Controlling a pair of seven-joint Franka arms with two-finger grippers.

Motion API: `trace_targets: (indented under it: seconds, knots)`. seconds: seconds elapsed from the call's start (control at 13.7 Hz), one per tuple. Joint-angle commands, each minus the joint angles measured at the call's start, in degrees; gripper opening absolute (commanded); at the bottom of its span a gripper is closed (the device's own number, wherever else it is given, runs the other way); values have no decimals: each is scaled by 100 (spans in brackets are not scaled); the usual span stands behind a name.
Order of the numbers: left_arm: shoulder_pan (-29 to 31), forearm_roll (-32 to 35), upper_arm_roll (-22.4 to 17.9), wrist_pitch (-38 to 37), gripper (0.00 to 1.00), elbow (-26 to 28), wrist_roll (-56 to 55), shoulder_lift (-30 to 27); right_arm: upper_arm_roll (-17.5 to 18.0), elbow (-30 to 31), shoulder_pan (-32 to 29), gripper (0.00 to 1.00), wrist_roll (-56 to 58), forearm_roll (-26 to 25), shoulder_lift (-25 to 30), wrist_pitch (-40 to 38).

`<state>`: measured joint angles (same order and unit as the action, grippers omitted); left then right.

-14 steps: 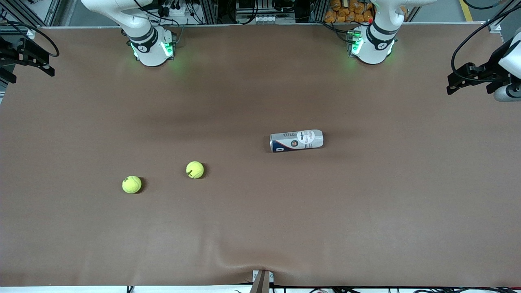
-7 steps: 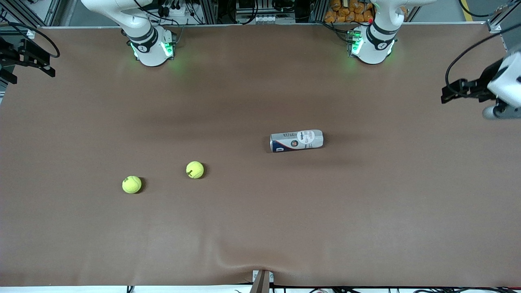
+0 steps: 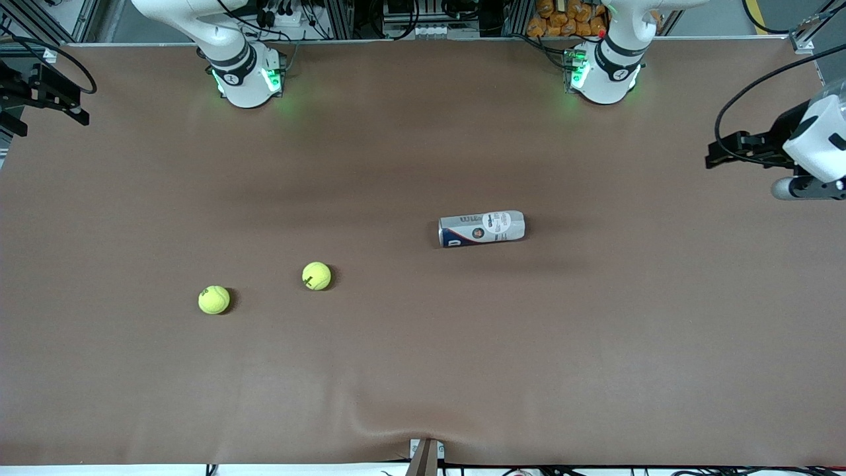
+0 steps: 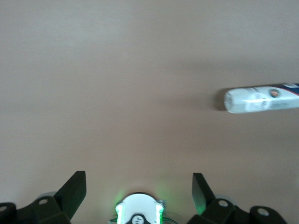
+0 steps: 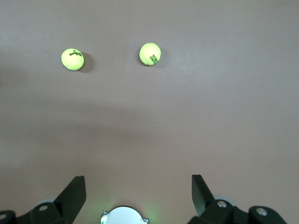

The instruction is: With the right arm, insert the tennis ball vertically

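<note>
Tennis balls (image 3: 316, 276) (image 3: 214, 299) on table; can (image 3: 482, 229) lying sideways, contents unclear.

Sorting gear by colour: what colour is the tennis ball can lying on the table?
The tennis ball can is white and dark blue, clearest in the front view.

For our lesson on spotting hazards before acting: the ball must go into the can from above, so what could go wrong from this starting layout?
1. The can lies on its side; unless it is stood up, no vertical insertion is possible, and it may roll if nudged.
2. Both tennis balls sit loose on the table; the open right end effector could knock one rolling.
3. The open left end effector is near the can's end of the table; the arms might crowd each other.
</note>
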<state>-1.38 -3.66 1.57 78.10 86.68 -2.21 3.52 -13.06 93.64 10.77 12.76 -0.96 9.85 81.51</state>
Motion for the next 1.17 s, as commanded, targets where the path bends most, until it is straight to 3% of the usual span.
trace_targets:
  seconds: [0.0, 0.29, 0.59, 0.95, 1.1]
  knots:
    - [-55, -223, 19, -111, 100, -64, 622, 26, -12, -21, -22, 100, -54, 26, -1, 5]
    - [-81, -785, 45, -5, 100, -99, 1801, 526, -12, -12, -22, 100, -63, 26, -9, 23]
    - [-660, -698, 361, 346, 100, -90, 2644, 964, -12, 5, -13, 100, -81, 35, -9, 40]
    - [-1205, -567, 370, 1391, 100, -99, 4805, 2028, -12, 14, -31, 100, -81, 35, -27, 49]
    - [-1626, -330, 370, 1760, 100, -73, 5134, 2170, -12, 14, -31, 100, -81, 35, -27, 49]
